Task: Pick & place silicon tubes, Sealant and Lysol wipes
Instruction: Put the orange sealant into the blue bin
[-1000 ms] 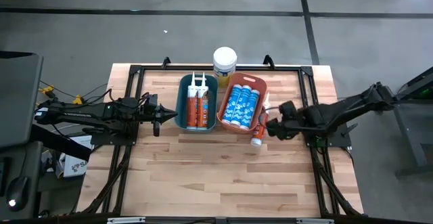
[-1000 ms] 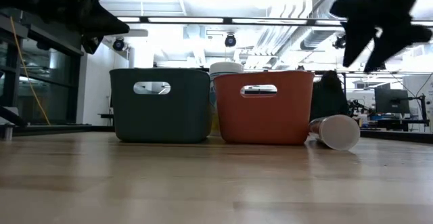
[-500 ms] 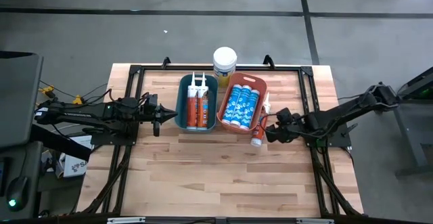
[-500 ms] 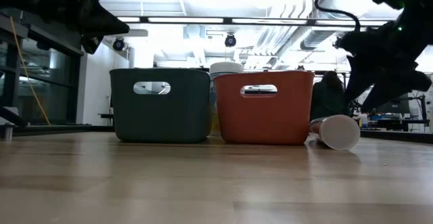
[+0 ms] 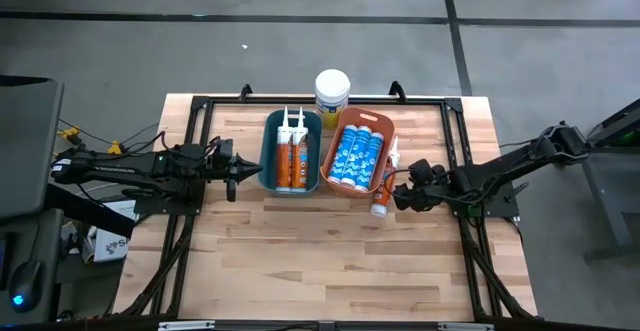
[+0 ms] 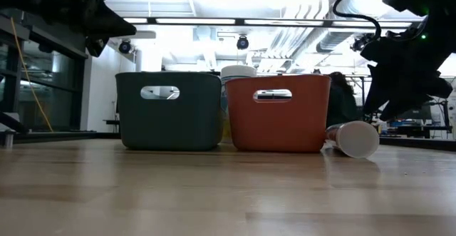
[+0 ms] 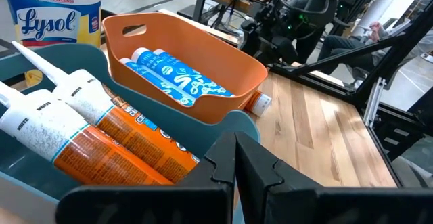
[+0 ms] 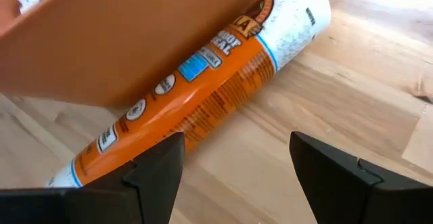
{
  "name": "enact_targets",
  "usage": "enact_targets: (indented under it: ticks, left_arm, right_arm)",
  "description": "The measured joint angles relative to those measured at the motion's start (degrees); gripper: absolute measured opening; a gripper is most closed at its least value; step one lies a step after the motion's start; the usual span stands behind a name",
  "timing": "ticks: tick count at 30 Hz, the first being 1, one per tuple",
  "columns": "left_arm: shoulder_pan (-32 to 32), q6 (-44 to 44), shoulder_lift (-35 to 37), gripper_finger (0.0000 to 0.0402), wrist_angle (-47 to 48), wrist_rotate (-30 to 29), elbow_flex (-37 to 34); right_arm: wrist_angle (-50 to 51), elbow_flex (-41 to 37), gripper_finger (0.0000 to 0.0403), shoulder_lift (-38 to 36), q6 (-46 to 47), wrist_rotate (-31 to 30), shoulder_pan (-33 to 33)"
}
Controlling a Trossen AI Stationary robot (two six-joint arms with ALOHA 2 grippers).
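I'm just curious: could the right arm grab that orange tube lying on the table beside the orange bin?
Probably yes. The right gripper has its fingers open right by the tube, which lies on bare wood with only the orange bin alongside it.

The bench (image 5: 330, 241) has light wood planks with a dark metal frame. One bin (image 5: 291, 153) is dark teal and holds two sealant tubes (image 5: 291, 161) with orange bodies and white speckled tops (the nozzles are white too). The other bin (image 5: 357, 152) is orange and holds silicone tubes (image 5: 355, 154) that are blue with white markings. The loose sealant tube (image 8: 196, 82) beside the orange bin is orange with blue and white label patches and a white speckled band. The Lysol wipes (image 5: 332, 93) have a white lid and a blue, white and yellow label with white script. Both arms are black. The floor (image 5: 300, 41) is grey.
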State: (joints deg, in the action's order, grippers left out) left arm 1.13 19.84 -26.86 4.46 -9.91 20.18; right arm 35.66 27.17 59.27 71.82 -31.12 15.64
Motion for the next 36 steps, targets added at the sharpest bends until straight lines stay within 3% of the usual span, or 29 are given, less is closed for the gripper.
enact_targets:
  ticks: [12,19,25,36]
  left_arm:
    - [0.0,0.0,0.01,0.0,0.04,0.0,0.0]
    - [0.01,0.0,0.0,0.0,0.01,0.0,0.0]
    - [0.01,0.0,-0.01,0.0,0.01,0.0,0.0]
    - [0.02,0.0,-0.01,0.0,0.01,0.0,0.0]
  right_arm:
    - [-13.09,0.03,0.0264,4.04,0.4,-10.19,-0.86]
    - [-17.86,0.05,0.0263,6.91,1.8,-7.19,-2.76]
    - [-17.68,0.05,0.0263,7.13,9.04,-8.41,-2.93]
    - [-17.55,0.05,0.0263,7.13,9.24,-9.16,-2.93]
